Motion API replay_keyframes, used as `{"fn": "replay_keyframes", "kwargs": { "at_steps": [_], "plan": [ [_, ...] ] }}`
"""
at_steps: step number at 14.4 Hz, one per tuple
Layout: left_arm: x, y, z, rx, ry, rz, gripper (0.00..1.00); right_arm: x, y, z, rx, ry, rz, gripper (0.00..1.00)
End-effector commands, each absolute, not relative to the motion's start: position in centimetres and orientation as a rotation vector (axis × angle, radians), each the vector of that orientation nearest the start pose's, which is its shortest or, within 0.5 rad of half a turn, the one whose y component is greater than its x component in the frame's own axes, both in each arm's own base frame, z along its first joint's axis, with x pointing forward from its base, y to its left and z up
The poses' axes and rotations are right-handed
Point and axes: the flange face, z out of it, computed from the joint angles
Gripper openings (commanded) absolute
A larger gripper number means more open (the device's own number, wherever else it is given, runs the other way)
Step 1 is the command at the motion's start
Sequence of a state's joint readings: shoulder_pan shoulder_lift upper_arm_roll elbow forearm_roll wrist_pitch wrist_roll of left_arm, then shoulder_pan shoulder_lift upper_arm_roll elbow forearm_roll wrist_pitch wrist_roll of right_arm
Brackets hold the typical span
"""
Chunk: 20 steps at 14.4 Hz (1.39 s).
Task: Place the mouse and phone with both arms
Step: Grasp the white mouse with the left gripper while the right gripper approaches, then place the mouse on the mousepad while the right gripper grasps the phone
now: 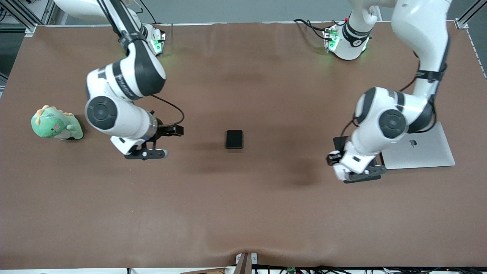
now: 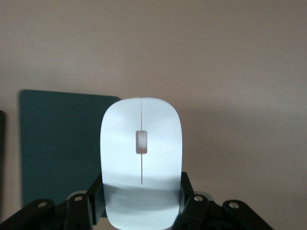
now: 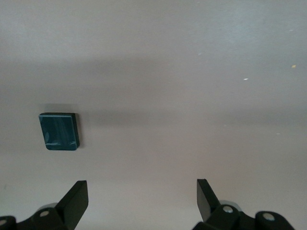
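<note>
Two arms reach out over the brown table (image 1: 243, 213) from bases along its farthest edge.

Nearest the front camera, a wide strip of bare table runs the full length of the near edge.

Left arm: the elbow is bent high and the forearm slants down toward the table's middle. The left gripper (image 1: 336, 165) hangs over the near edge of the black mouse pad (image 1: 338, 142). In the left wrist view, its fingers (image 2: 188, 191) are closed against both sides of the white mouse (image 2: 141, 160), which is held clear of the surface with the mouse pad (image 2: 57, 148) below it. A silver laptop (image 1: 422, 150), lid shut, lies just beside the pad, toward the table's end.

Right arm: the forearm lies nearly level and points toward the table's middle. The right gripper (image 1: 167, 140) hovers over bare table with its fingers (image 3: 76, 199) spread wide and nothing between them.

Phone (image 1: 234, 139): it lies flat near the table's centre, between the two grippers and apart from both. Bare table surrounds it on every side.

Green plush toy (image 1: 56, 125): it sits near the table's edge at the right arm's end, well apart from the right gripper.
</note>
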<state>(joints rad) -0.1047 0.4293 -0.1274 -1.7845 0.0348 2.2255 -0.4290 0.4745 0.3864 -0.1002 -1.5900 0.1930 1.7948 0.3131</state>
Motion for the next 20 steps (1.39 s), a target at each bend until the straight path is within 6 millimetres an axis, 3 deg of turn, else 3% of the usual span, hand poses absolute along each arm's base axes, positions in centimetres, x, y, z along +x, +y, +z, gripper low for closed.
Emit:
{"fn": "replay_keyframes", "kwargs": {
  "at_steps": [1,2,4,7,10,15,20],
  "plan": [
    [64.0,-7.4,29.4,-3.145,-0.222,0.055,0.0,59.5,28.0,38.9,-3.038,0.02,0.324,1.0],
    [64.1,-5.1,28.1,-3.146,-0.214,0.078,0.0,59.3,28.7,38.4,-3.042,0.015,0.325,1.0],
    [63.9,-2.2,25.6,-3.156,-0.166,0.104,0.0,58.9,30.4,36.8,-3.048,-0.018,0.329,1.0],
    [63.6,0.0,22.1,-3.173,-0.099,0.073,0.0,58.3,33.1,34.1,-3.061,0.005,0.316,1.0],
    [63.5,1.4,20.4,-3.182,-0.035,0.049,0.04,57.3,36.4,31.7,-3.035,0.049,0.305,1.0],
    [62.4,0.7,20.4,-3.184,-0.017,0.075,0.1,55.9,39.8,26.7,-3.051,0.033,0.277,1.0],
    [60.7,0.3,20.4,-3.179,-0.016,0.11,0.12,54.8,41.9,22.7,-2.997,0.081,0.317,1.0]
  ]
}}
